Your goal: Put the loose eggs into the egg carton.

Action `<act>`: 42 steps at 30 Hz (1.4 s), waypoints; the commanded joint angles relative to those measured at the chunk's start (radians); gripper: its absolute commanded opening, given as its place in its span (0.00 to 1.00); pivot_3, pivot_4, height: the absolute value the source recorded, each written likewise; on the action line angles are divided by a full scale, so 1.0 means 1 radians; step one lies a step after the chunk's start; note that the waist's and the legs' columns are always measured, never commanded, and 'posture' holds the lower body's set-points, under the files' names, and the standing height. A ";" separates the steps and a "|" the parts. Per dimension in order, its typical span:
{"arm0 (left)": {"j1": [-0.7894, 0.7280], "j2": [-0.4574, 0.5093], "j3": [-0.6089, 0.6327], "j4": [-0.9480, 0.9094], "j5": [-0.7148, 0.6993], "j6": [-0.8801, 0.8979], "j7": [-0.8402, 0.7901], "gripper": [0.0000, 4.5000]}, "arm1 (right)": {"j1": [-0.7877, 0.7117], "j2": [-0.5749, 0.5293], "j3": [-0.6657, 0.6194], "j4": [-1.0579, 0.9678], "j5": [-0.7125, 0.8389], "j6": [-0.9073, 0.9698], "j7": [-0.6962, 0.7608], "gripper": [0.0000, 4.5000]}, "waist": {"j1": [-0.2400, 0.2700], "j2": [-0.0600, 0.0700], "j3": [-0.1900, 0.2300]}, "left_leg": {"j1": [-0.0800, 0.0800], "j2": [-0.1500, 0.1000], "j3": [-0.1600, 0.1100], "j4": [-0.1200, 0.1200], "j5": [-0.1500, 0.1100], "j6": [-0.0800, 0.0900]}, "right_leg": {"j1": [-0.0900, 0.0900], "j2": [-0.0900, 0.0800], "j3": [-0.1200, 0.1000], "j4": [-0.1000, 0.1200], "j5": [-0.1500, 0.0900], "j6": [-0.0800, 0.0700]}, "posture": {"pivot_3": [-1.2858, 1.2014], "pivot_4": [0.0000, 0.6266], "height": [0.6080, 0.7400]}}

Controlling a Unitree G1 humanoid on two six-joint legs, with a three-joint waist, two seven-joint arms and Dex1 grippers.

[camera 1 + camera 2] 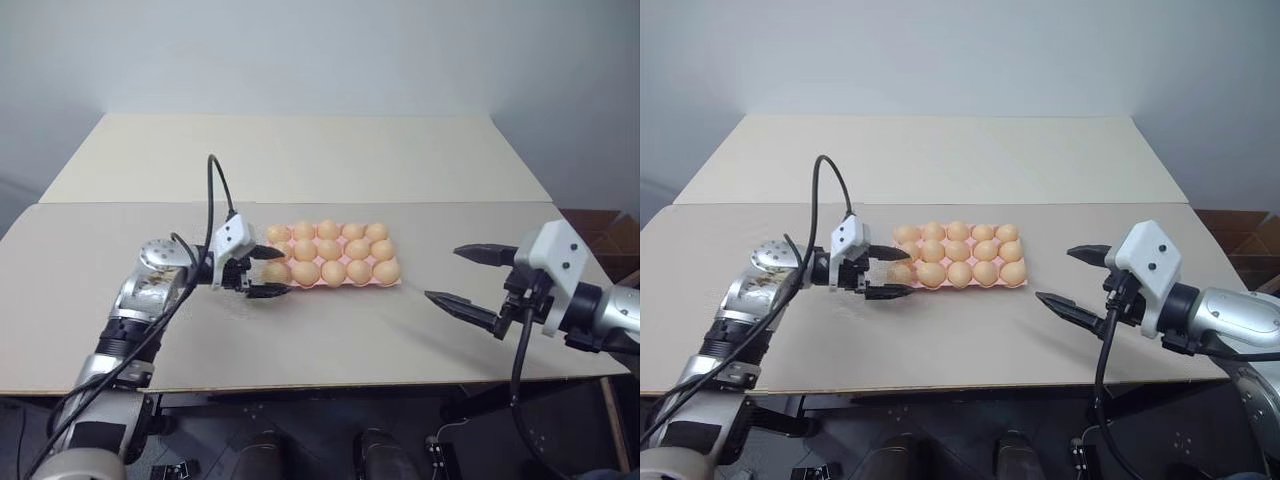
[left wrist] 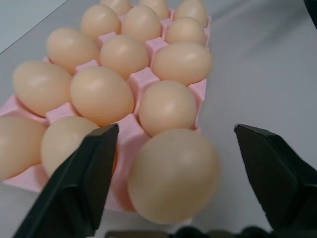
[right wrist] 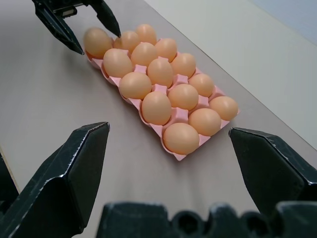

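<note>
The pink egg carton (image 2: 144, 78) lies flat at the middle of the table, with an egg in every cup I can see. My left gripper (image 1: 272, 272) is open at the carton's near left corner. Its two black fingers (image 2: 81, 183) stand either side of the corner egg (image 2: 173, 176), with a gap on each side. That egg rests in the corner cup. My right gripper (image 1: 444, 273) hovers open and empty above the table to the right of the carton, pointing toward it.
The beige table (image 1: 300, 160) stretches well beyond the carton to the back, with a seam (image 1: 120, 203) across it. Its front edge (image 1: 330, 385) runs just below both arms. A black cable (image 1: 215, 190) loops up from my left wrist.
</note>
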 commanded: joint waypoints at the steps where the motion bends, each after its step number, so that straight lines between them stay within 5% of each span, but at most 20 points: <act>1: -0.007 0.029 0.047 -0.064 -0.040 0.005 0.004 1.00 | -0.005 0.001 -0.040 -0.025 0.021 -0.001 -0.011 1.00 | 0.001 0.000 0.000 | 0.000 0.000 0.000 0.000 0.000 0.000 | 0.000 0.000 0.000 0.000 0.000 0.000 | 0.52 0.24 1.00; 6: 0.006 0.114 0.144 -0.123 -0.135 0.062 -0.029 1.00 | -0.011 -0.001 -0.039 -0.017 0.024 -0.003 -0.004 1.00 | -0.004 0.000 0.000 | 0.000 0.000 0.000 0.000 0.000 0.000 | -0.001 0.000 0.000 0.000 0.000 0.000 | 0.52 0.24 1.00; 14: 0.250 0.290 0.374 -0.279 -0.266 0.085 -0.053 1.00 | -0.032 -0.011 -0.002 0.059 -0.008 -0.047 0.067 1.00 | -0.019 0.000 0.000 | 0.001 0.001 0.000 -0.002 0.000 0.000 | -0.001 0.000 0.001 0.000 0.000 0.000 | 0.52 0.24 1.00; 23: 0.781 0.294 0.739 -0.592 -0.369 0.157 0.003 1.00 | -0.053 0.002 0.061 0.209 -0.079 -0.125 0.149 1.00 | -0.014 0.000 0.000 | 0.002 0.002 0.002 -0.003 0.000 0.000 | -0.002 -0.001 0.002 0.000 -0.001 -0.001 | 0.52 0.24 1.00; 42: 0.606 0.361 0.640 -0.529 -0.481 0.214 0.012 1.00 | -0.106 0.000 0.099 0.166 -0.091 -0.118 0.136 1.00 | -0.003 0.000 0.000 | 0.006 0.002 0.003 -0.004 0.000 0.000 | 0.002 0.000 0.001 0.000 -0.002 -0.003 | 0.52 0.24 1.00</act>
